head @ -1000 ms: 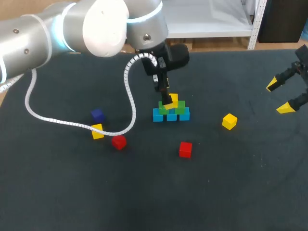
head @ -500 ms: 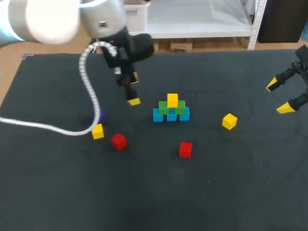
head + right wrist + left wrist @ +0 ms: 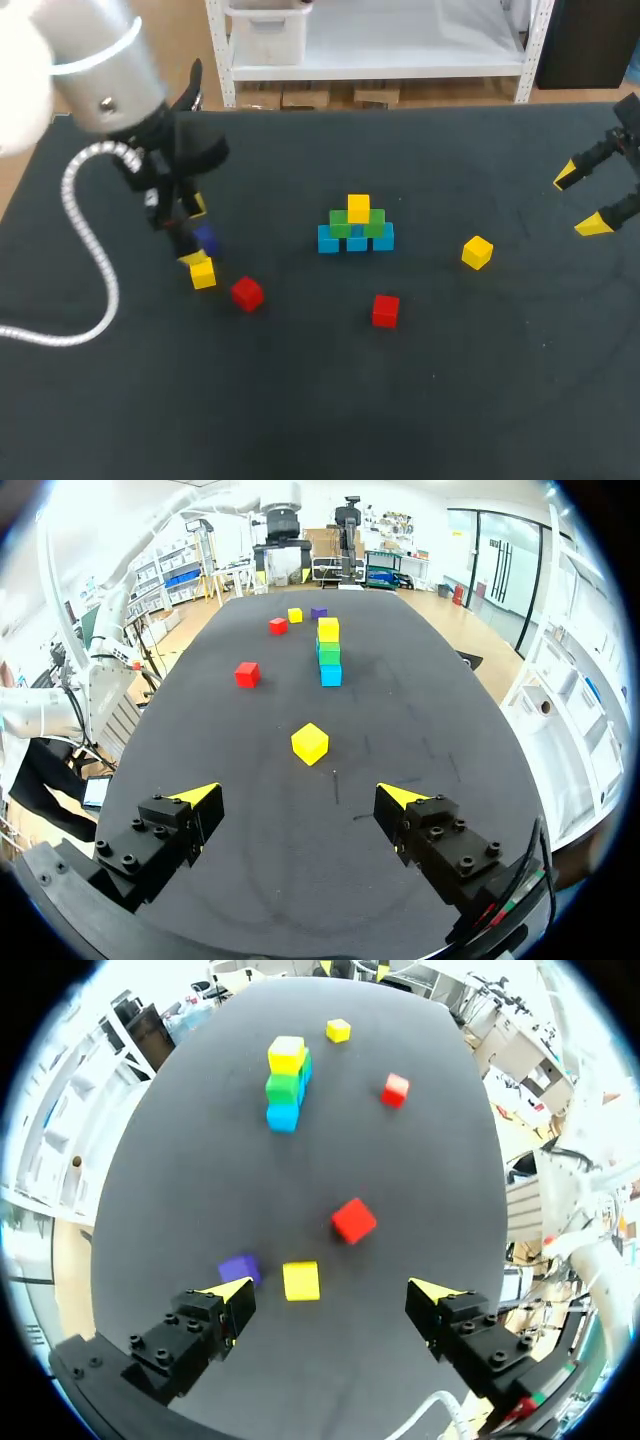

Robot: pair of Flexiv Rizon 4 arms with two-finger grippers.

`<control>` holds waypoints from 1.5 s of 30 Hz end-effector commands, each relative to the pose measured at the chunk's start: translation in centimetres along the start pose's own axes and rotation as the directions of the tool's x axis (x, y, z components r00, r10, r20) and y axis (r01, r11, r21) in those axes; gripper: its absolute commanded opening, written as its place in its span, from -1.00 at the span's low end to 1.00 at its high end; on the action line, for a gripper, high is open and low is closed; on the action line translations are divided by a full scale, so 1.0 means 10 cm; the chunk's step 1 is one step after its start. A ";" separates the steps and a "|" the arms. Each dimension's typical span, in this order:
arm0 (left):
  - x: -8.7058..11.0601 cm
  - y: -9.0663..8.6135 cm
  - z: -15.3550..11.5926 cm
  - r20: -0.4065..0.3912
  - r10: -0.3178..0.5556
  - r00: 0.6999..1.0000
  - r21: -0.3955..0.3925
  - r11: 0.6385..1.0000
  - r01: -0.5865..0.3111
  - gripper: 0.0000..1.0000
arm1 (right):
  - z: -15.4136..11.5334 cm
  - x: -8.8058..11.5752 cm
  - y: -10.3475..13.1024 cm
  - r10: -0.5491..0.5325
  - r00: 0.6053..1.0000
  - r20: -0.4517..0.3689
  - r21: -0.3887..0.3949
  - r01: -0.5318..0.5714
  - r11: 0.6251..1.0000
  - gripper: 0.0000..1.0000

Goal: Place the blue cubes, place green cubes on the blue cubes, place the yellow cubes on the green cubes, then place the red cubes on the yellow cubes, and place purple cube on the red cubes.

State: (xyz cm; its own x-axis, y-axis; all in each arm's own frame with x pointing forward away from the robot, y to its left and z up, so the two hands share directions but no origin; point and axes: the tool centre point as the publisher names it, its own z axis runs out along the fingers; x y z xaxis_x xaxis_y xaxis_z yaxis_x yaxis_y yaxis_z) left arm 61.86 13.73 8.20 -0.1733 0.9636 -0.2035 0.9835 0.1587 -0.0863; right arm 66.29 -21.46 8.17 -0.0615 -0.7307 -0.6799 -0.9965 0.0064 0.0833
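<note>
— Two grippers are in view; what does each one hold?
— Neither holds anything. The left gripper (image 3: 193,232) hangs over the left side of the table (image 3: 450,390) with its fingers spread wide. The right gripper (image 3: 580,200) sits at the far right edge, just as wide open.
— Which cubes lie closest to the left one?
— Its wrist view shows the left yellow cube (image 3: 301,1281) lying on the table between the spread fingertips, touching neither. The purple cube (image 3: 239,1269) sits just beside one fingertip. The left red cube (image 3: 353,1220) lies a little farther ahead.
— And the stack?
— It stands in the middle of the table. Three blue cubes (image 3: 328,239) form a row, with two green cubes (image 3: 375,224) on them and the top yellow cube (image 3: 358,208) above those. It is well apart from both grippers.
— Is anything near the right gripper?
— The right yellow cube (image 3: 310,743) lies ahead of it, between it and the stack, and is not touched. The other red cube (image 3: 385,310) lies on the near side of the stack.
</note>
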 end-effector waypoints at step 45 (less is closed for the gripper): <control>0.23 0.37 0.81 0.246 0.017 0.969 -0.026 1.000 -0.011 0.49 | 0.00 0.01 -0.01 -0.001 1.000 0.003 -0.001 0.001 1.000 1.00</control>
State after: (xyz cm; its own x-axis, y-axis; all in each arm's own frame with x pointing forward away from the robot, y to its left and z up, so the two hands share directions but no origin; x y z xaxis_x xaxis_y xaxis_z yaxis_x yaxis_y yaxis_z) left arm 64.18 14.99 0.05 -0.1673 0.8843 -0.4360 0.9857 0.1596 -0.0545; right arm 66.29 -21.46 8.17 -0.0615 -0.7307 -0.6799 -0.9965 0.0064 0.0833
